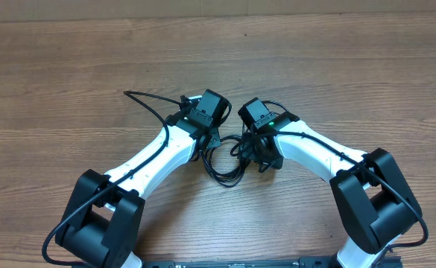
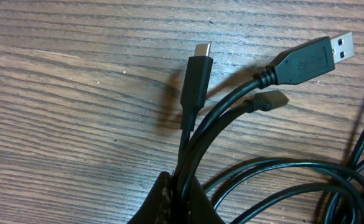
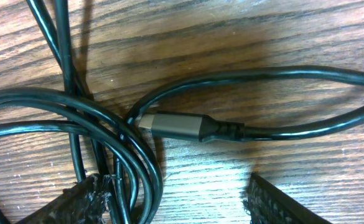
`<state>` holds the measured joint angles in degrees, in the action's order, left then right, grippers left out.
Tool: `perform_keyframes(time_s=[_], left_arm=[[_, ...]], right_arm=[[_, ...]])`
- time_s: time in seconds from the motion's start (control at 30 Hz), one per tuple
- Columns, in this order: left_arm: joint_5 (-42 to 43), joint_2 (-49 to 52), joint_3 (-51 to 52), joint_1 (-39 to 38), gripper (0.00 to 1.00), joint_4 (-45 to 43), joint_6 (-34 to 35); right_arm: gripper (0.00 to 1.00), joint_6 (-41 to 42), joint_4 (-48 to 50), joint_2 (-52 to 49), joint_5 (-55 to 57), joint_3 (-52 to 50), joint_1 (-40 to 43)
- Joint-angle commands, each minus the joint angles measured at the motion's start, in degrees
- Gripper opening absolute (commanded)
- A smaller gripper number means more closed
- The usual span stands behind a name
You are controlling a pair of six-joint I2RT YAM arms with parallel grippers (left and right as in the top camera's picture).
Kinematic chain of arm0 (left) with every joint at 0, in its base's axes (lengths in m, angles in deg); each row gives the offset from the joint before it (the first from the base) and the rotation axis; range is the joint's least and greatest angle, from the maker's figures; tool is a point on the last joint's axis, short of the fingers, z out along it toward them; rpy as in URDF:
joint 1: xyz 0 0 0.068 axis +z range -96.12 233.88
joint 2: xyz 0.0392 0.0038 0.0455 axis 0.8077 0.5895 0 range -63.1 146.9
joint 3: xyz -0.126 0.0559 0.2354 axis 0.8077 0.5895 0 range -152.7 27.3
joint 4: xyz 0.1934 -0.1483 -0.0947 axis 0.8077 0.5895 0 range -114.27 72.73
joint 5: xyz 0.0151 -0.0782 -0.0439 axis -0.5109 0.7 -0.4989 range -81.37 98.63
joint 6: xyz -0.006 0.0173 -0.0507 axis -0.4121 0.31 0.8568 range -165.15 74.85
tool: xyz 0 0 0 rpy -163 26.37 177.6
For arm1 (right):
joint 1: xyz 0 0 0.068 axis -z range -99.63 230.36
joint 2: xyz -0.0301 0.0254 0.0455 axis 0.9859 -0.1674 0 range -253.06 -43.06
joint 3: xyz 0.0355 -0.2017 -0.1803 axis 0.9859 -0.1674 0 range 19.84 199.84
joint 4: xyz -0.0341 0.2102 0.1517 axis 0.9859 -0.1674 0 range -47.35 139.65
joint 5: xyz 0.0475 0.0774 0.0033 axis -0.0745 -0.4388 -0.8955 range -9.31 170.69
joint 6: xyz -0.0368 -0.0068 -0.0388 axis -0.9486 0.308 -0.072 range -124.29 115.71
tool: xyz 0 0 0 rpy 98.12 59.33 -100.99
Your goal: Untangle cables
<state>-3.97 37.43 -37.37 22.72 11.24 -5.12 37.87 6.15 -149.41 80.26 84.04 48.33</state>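
The cables (image 1: 223, 165) are thin black cords in a tangled loop on the wooden table between my two wrists. In the left wrist view my left gripper (image 2: 183, 198) is shut on a few of the cords, with a USB-C plug (image 2: 197, 73), a USB-A plug (image 2: 313, 58) and a small plug (image 2: 272, 99) fanning out beyond the jaws. In the right wrist view my right gripper (image 3: 175, 205) is open over the table. Several looping cords (image 3: 129, 163) run beside its left finger, and a grey plug (image 3: 177, 126) lies ahead of the jaws.
The wooden table (image 1: 352, 67) stretches all round. A thin black wire (image 1: 144, 99) curves out to the left of the left wrist. My left gripper (image 1: 206, 145) and my right gripper (image 1: 253, 152) are close together at the table's middle.
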Motion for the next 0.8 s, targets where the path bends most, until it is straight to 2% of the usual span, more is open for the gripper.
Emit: perform_keyframes(time_s=[0.0,0.33,0.53,0.77], left_arm=[[0.20,0.09,-0.15,-0.26,0.04,-0.26,-1.05],[0.24,0.09,-0.15,-0.26,0.04,-0.87,-0.79],[0.24,0.09,-0.15,-0.26,0.04,-1.09,-0.61],[0.24,0.09,-0.15,-0.26,0.04,-1.09,-0.59]], right_arm=[[0.72,-0.66,-0.33,0.48,1.46,0.44,-0.04],[0.72,-0.68,-8.31,0.52,1.40,6.23,1.75],[0.73,-6.82,-8.94,0.52,1.18,6.19,2.36],[0.72,-7.10,-6.93,0.50,0.57,3.30,2.25]])
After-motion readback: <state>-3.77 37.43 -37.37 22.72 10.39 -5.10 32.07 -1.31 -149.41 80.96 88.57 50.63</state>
